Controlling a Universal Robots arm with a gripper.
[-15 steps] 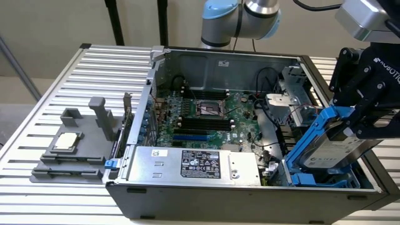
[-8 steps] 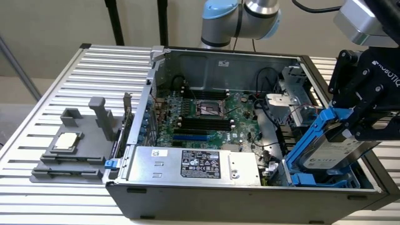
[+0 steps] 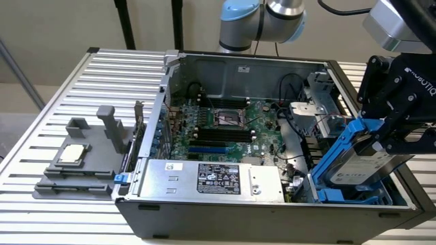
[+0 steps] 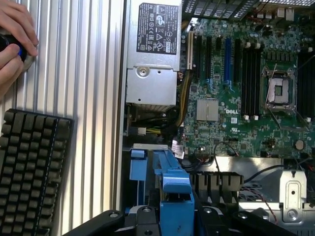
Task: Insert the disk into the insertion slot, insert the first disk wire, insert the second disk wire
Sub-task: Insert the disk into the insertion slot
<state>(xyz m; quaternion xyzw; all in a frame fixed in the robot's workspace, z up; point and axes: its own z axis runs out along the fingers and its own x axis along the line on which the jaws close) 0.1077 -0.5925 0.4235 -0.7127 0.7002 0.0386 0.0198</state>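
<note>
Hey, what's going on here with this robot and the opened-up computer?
A robot arm's gripper is clamped on the disk in its blue carrier. It holds the disk tilted over the slot, at the exterior view's right end of the open case. The disk is not seated yet. Outside the case, a person's hand is near a keyboard.

Black hand (image 3: pixel 393 133) gripping tilted disk (image 3: pixel 364 164) in blue carrier, lower end at the insertion slot (image 3: pixel 344 195), open computer case (image 3: pixel 272 214)
</note>
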